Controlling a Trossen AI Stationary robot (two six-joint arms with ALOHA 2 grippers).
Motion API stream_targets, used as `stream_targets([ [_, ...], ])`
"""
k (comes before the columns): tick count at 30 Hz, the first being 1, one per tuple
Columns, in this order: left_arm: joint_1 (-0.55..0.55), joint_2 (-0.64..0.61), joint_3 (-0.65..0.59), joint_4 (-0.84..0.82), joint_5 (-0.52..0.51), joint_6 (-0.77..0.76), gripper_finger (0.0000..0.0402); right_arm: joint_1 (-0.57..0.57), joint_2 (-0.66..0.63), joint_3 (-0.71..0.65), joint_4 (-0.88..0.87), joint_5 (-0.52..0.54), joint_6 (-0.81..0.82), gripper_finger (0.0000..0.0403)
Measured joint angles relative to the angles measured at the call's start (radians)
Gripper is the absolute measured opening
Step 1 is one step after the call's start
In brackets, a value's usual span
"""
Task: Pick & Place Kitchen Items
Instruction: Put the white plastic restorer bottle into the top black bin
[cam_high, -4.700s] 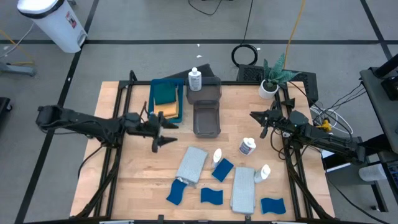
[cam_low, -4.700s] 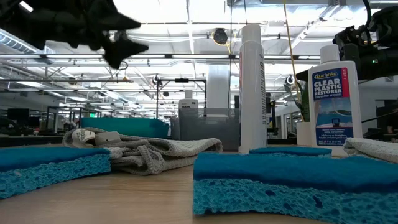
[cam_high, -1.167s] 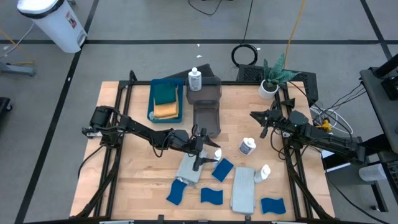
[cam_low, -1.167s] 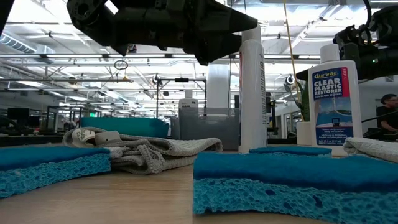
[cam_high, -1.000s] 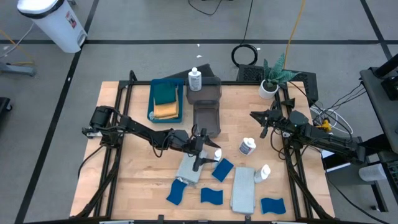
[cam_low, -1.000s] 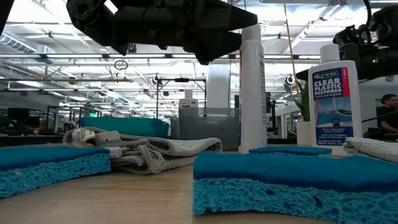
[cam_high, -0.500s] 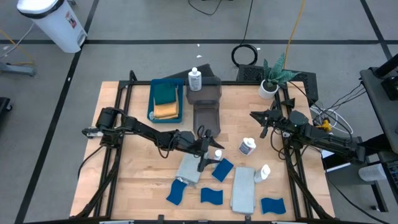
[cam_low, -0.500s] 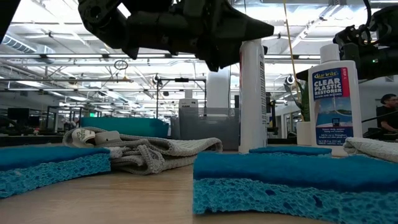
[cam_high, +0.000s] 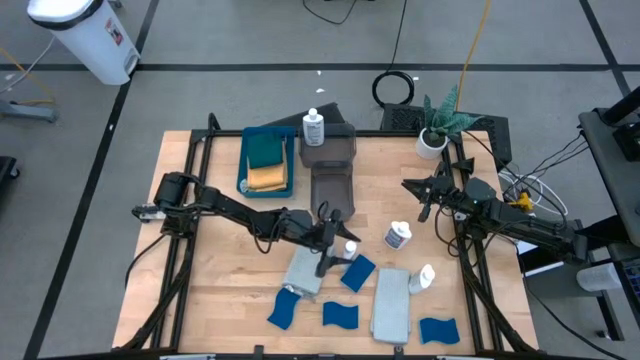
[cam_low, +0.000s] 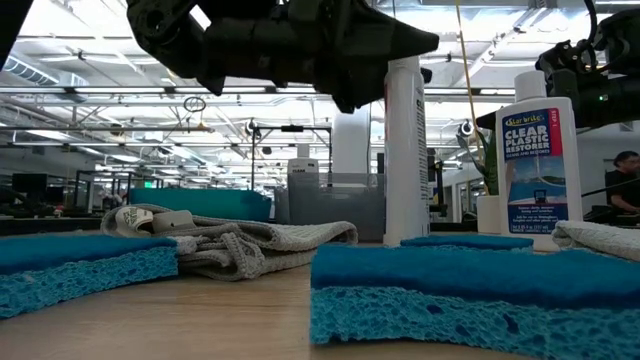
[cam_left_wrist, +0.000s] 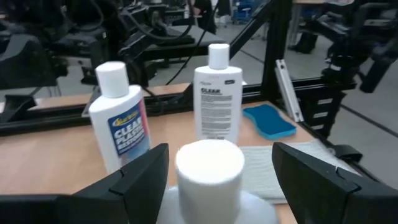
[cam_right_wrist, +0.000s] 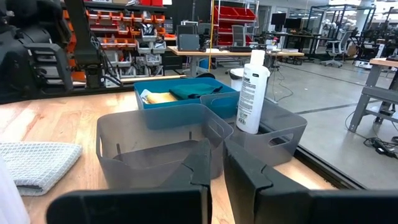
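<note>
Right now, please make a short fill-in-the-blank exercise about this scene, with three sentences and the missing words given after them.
1. The left gripper is open, one finger on each side of a white ______ standing on the table.
2. The blue tray holds a dark green cloth and an ______ cloth.
3. The right gripper is ______ and holds nothing, near the potted plant.

Missing words: bottle; orange; shut

Probably a robotics lab: red parts bins (cam_right_wrist: 231, 23) on shelving, workbenches, exposed ceiling trusses (cam_low: 120, 95).
</note>
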Motion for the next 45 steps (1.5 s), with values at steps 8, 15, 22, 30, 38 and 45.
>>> stream_targets([
  [8,0.002,0.0,0.0,0.013,0.011,0.006,0.0289,0.0,0.0,0.0,-0.001,0.0,0.0,0.002],
  [15,0.002,0.0,0.0,0.014,0.011,0.008,0.0289,0.0,0.0,0.0,-0.001,0.0,0.0,0.002],
  [22,0.002,0.0,0.0,0.014,0.011,0.002,0.0289,0.0,0.0,0.0,-0.001,0.0,0.0,0.002],
  [30,0.002,0.0,0.0,0.015,0.012,0.002,0.0277,0.0,0.0,0.0,-0.001,0.0,0.0,0.002],
  [38,0.002,0.0,0.0,0.016,0.012,0.032,0.0195,0.0,0.0,0.0,-0.001,0.0,0.0,0.002],
  [45,0.002,0.0,0.0,0.016,0.012,0.028,0.0142,0.0,0.0,0.0,-0.001,0.0,0.0,0.002],
])
